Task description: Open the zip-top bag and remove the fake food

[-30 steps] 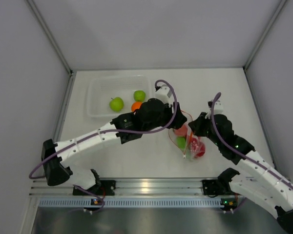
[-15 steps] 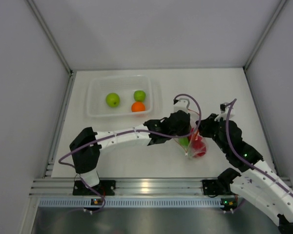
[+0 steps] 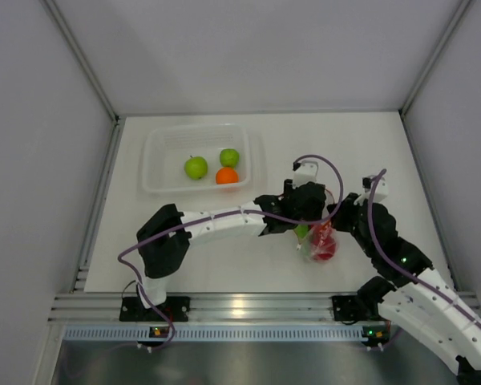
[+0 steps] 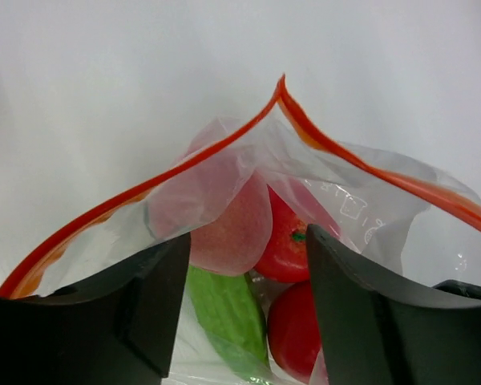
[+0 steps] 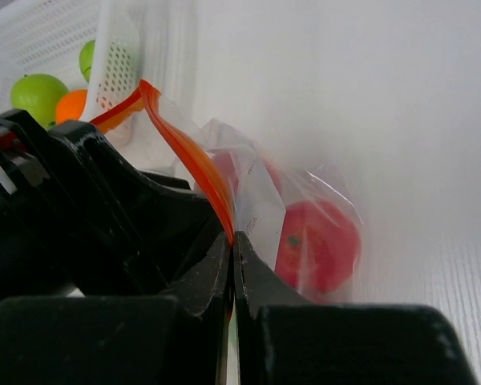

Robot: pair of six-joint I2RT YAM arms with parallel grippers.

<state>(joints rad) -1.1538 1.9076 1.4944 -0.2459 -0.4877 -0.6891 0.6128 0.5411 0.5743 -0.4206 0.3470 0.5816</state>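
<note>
At about 4 o'clock on the tabletop [image 3: 224, 266], the zip-top bag [image 3: 311, 252] stands gaping between both arms, with part of the fake food [image 3: 324, 244] inside it. The left gripper [image 4: 248, 241] sits at the bag's mouth with its jaws apart. The right gripper [image 5: 233, 241] has its jaws clamped together on the bag's rim at the zipper strip [image 5: 180, 148].

The likeliest mishap is a snag. The left jaws straddle a loose fold of film as well as the pink fruit [image 4: 224, 228], so closing now could pinch plastic instead of fruit and drag the whole pouch. The glossy round pieces could also squirt out sideways under pressure. If the thin rim slips from the right-hand grip, the mouth would probably sag shut.

The overhead view shows the layout. A clear tub [image 3: 156, 164] at 10 o'clock holds two green apples [image 3: 196, 168] and an orange [image 3: 226, 176], well apart from the bag, but the arms hide both sets of jaws. The left wrist view alone looks into the bag, where a red fruit [image 4: 287, 241], a second red one below it and a green piece [image 4: 228, 309] sit packed behind the pink one. The right wrist view alone shows the pinch on the strip.
</note>
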